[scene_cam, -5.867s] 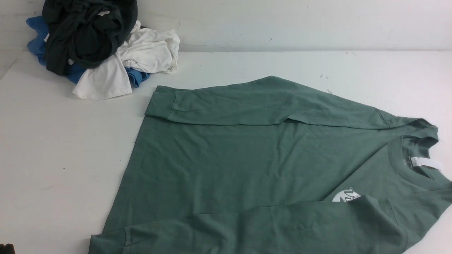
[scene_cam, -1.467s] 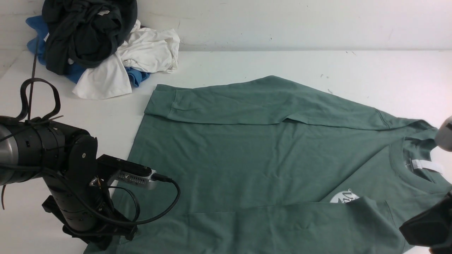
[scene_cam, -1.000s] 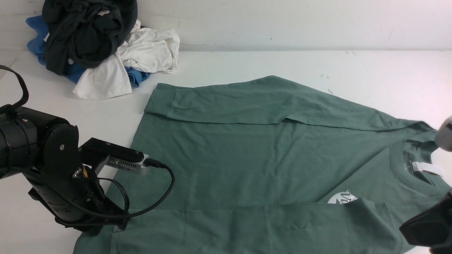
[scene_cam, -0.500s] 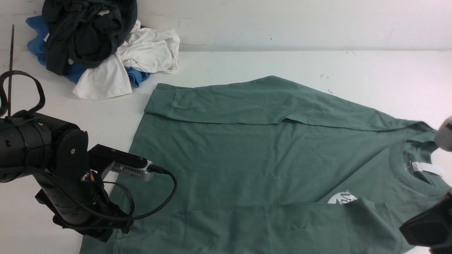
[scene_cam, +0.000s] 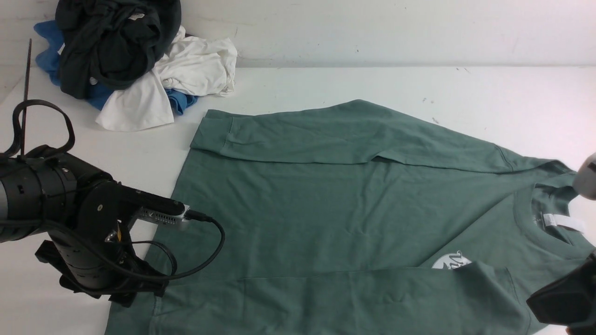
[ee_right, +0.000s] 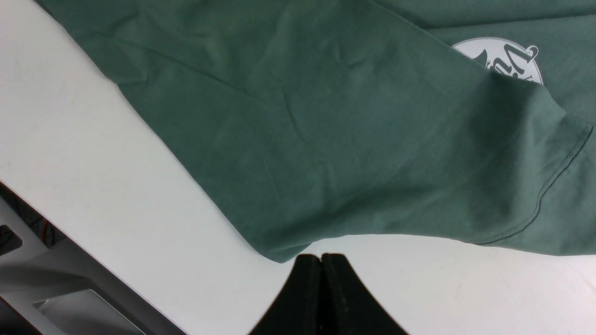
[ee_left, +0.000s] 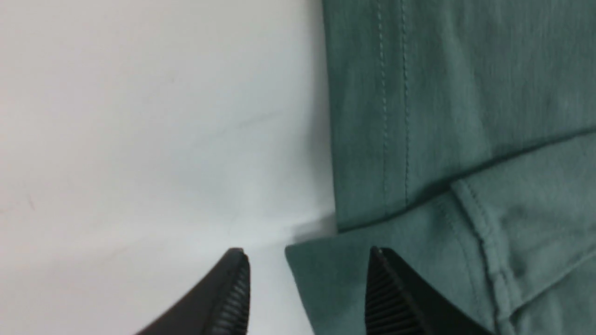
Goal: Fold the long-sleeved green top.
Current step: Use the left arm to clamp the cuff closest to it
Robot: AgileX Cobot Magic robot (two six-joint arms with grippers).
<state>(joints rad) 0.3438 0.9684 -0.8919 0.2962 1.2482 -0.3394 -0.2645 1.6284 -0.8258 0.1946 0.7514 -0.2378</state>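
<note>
White table (scene_cam: 354,83) wide beyond hem of green long-sleeved top (scene_cam: 326,209)

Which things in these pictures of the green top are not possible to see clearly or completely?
Front and right wrist views: near sleeve covers part of the chest logo; wording unreadable.
Front view: neck tag print too small.
Front view: left gripper hidden behind its own wrist; left wrist view: contact with the cuff unclear.
Front view: picture's bottom edge cuts off the green long-sleeved top.
</note>
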